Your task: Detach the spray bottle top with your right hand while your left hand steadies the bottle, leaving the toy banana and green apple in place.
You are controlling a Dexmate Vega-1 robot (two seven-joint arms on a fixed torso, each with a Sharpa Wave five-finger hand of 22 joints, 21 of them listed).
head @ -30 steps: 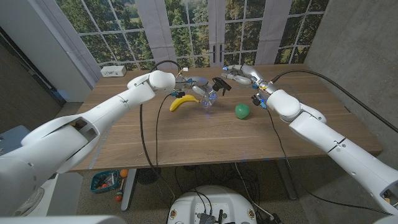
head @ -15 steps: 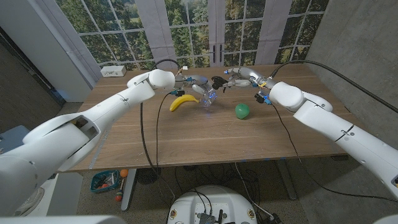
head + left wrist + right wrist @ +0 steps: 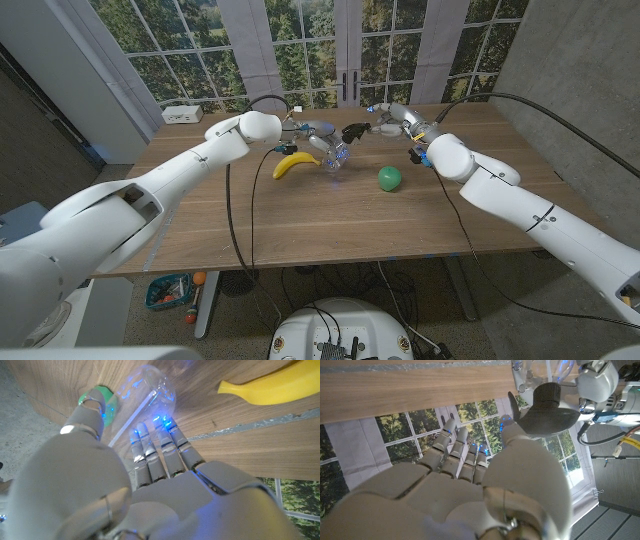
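Item: spray bottle [image 3: 336, 153], clear plastic, at the far middle of the worktop [image 3: 330, 220]. I read its long axis as tilted, base toward the boards and neck rising toward my right side. In the left wrist view the clear body [image 3: 145, 385] lies just past my fingertips, its dip tube visible inside.

Item: spray bottle top [image 3: 353, 131], black trigger head, at the upper end of the bottle. In the right wrist view the black top [image 3: 547, 410] sits right at my thumb, with the clear neck beyond it. I cannot tell whether it is seated on the neck or already free.

Item: left hand [image 3: 312, 132], wrapped round the bottle body from the far-left side and holding it steady; the fingers [image 3: 160, 450] lie along the plastic.

Item: right hand [image 3: 384, 119], to the right of the top and the nearer of my two hands to it. Fingers are narrowly curled; the thumb appears to touch the black head, but I cannot tell whether the grip is actually closed on it.

Item: toy banana [image 3: 295, 163], flat on the worktop just left of the bottle, apart from both hands.

Item: green apple [image 3: 389, 178], on the worktop to the near right of the bottle, below my right forearm, untouched.

Judgement: the coming move turns on the top lying left of my right hand, along the bottle's tilted axis.
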